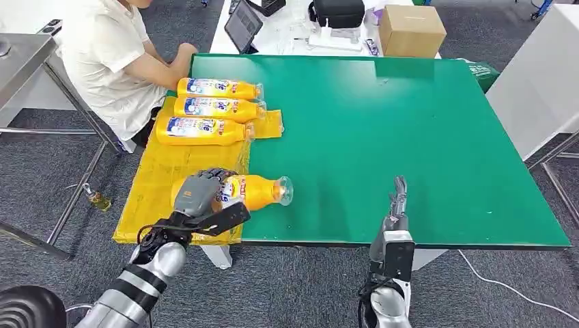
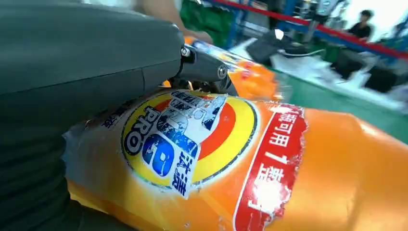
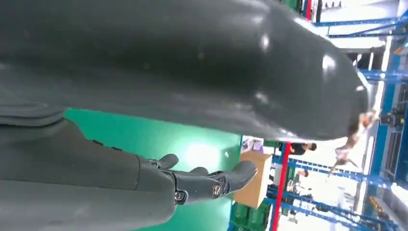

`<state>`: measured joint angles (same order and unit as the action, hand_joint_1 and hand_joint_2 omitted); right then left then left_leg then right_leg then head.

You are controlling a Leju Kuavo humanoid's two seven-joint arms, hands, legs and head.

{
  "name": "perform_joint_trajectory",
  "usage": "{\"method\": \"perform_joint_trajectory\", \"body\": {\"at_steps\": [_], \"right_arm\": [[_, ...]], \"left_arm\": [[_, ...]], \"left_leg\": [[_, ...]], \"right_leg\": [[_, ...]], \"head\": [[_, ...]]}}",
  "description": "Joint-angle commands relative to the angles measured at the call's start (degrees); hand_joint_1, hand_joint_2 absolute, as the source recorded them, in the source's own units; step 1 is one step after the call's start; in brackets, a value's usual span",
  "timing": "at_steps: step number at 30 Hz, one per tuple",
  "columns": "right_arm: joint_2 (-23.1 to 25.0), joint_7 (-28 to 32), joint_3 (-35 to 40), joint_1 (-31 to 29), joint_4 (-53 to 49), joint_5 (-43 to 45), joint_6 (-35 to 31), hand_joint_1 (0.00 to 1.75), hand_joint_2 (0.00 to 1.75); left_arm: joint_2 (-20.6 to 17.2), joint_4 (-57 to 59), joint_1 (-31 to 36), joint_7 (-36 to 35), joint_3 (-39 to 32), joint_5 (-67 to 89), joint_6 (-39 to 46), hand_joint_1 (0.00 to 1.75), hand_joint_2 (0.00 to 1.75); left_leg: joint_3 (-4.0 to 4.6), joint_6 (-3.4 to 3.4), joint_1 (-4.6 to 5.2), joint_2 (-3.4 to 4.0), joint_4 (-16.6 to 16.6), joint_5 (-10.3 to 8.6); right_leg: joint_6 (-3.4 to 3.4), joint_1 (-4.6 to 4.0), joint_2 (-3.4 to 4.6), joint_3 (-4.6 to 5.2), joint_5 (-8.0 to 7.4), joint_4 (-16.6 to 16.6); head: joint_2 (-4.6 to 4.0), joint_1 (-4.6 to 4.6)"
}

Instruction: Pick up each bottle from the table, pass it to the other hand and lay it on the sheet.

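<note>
Closest in, the left hand (image 1: 199, 193) wraps over an orange bottle (image 1: 254, 191) held sideways in the air — fingers curled across its label end, the clear cap pointing toward the green table (image 1: 410, 137). That bottle is held above the edge of the yellow sheet (image 1: 157, 178), its cap end over the green. Three more orange bottles (image 1: 212, 109) lie side by side farther up the sheet, near a seated person (image 1: 116, 61). Over by the table's near edge, the right hand (image 1: 397, 198) holds nothing — fingers straight and extended, apart from any bottle. A cardboard box (image 1: 412, 30) sits beyond the far edge.
</note>
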<state>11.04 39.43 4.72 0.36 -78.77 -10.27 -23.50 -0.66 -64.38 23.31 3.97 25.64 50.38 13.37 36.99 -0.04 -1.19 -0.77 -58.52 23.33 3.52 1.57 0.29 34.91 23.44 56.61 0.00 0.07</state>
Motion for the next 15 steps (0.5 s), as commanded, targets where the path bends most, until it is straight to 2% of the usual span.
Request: {"method": "perform_joint_trajectory", "body": {"at_steps": [1, 3, 7, 15], "right_arm": [[0.2, -1.42, -0.76, -3.88, 6.19, -0.84, 1.2, 0.0, 0.0], [0.08, -1.96, -0.69, -4.04, 7.09, -1.08, 1.46, 0.0, 0.0], [-0.07, -2.09, -0.62, -5.17, 9.12, -1.24, 2.2, 0.0, 0.0], [0.09, -2.27, -0.51, -5.43, 9.76, -1.22, 2.25, 0.0, 0.0]], "left_arm": [[2.64, 21.88, 13.07, -6.01, 4.41, 8.93, 3.38, 1.75, 1.75], [3.92, 24.65, 14.06, -5.73, 2.08, 6.62, 1.12, 1.75, 1.75], [5.3, 29.71, 16.35, -6.04, -0.36, 7.08, 5.63, 1.75, 1.75], [6.11, 34.42, 17.5, -5.68, -1.57, 6.31, 3.6, 1.75, 1.75]], "left_leg": [[-0.25, 0.07, -0.06, -0.11, 0.03, 0.03], [-0.34, 0.08, -0.05, -0.02, 0.05, 0.05], [-0.21, 0.04, -0.04, 0.0, 0.03, 0.03], [-0.2, 0.03, -0.03, 0.05, 0.02, 0.03]], "right_leg": [[-0.17, -0.11, -0.2, -0.34, 0.06, -0.07], [-0.19, -0.11, -0.12, -0.41, 0.07, -0.1], [-0.12, -0.08, -0.06, -0.27, 0.03, -0.06], [-0.12, -0.07, 0.0, -0.23, 0.03, -0.04]], "head": [[0.0, 0.0], [0.0, -0.02], [0.0, 0.0], [0.0, 0.0]]}}
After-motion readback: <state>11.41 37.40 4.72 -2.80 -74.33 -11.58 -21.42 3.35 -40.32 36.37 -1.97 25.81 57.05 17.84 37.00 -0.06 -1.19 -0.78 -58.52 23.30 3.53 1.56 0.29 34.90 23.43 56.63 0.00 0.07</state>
